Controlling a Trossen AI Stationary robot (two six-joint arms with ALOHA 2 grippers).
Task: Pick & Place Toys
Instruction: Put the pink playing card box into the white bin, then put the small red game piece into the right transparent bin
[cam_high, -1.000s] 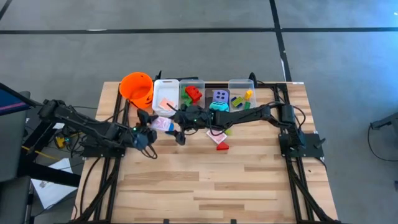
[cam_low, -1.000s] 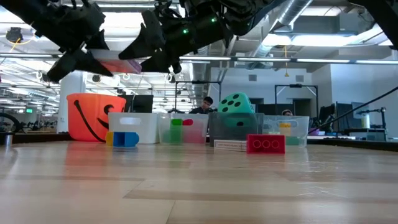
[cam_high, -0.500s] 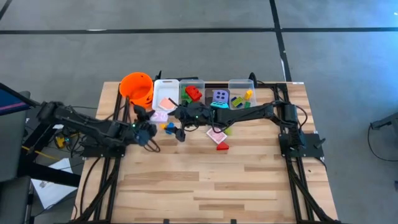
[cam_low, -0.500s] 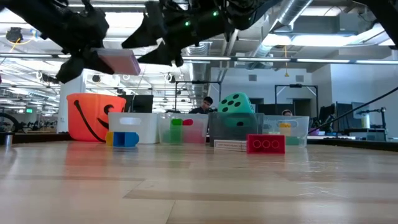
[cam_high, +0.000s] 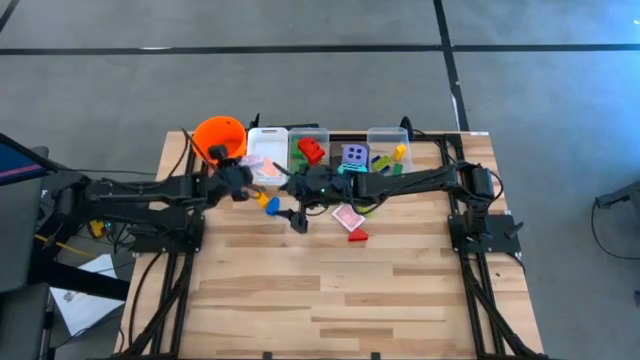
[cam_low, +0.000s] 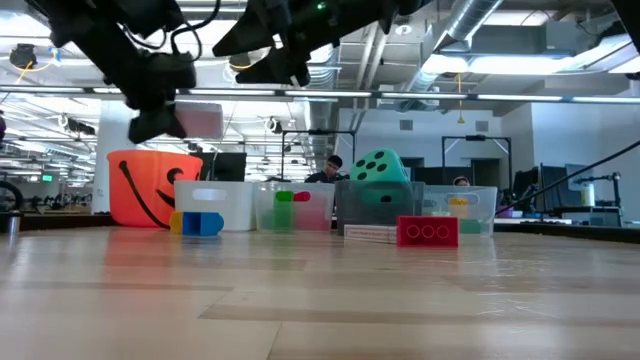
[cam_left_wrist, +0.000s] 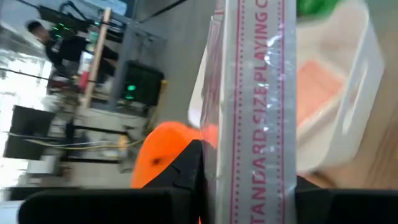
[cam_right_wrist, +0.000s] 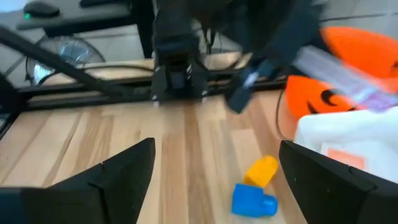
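My left gripper (cam_high: 238, 182) is shut on a clear-wrapped pack of pink-white cards (cam_left_wrist: 258, 93), in the air just near of the white bin (cam_high: 266, 150). My right gripper (cam_high: 298, 218) is open and empty above the table. A blue brick (cam_right_wrist: 252, 200) and a yellow brick (cam_right_wrist: 261, 169) lie on the table between its fingers' line of sight. Another pack of pink-white cards (cam_high: 347, 217) and a red brick (cam_high: 357, 236) lie on the table to the right. A teal die (cam_low: 380, 170) sits by the bins. My left gripper pinches the card pack between its two fingers, one on each broad face, at the pack's near end (cam_left_wrist: 255, 186). The fingers come from the table's left. The pack (cam_low: 200, 120) is lifted clear, sticking out past the fingers toward the white bin.
The orange bucket (cam_high: 220, 140) stands at the far left. A row of bins runs along the far edge: the white one holds a pink card (cam_left_wrist: 323, 87); the others hold red and green bricks (cam_high: 308, 152), a purple die (cam_high: 353, 155), and yellow and green bricks (cam_high: 390, 158).
My left gripper has carried the card pack toward the table's far edge, up to the white bin and the bucket. The blue and yellow bricks, covered by the pack before, now show on the table. My right gripper has risen a little.
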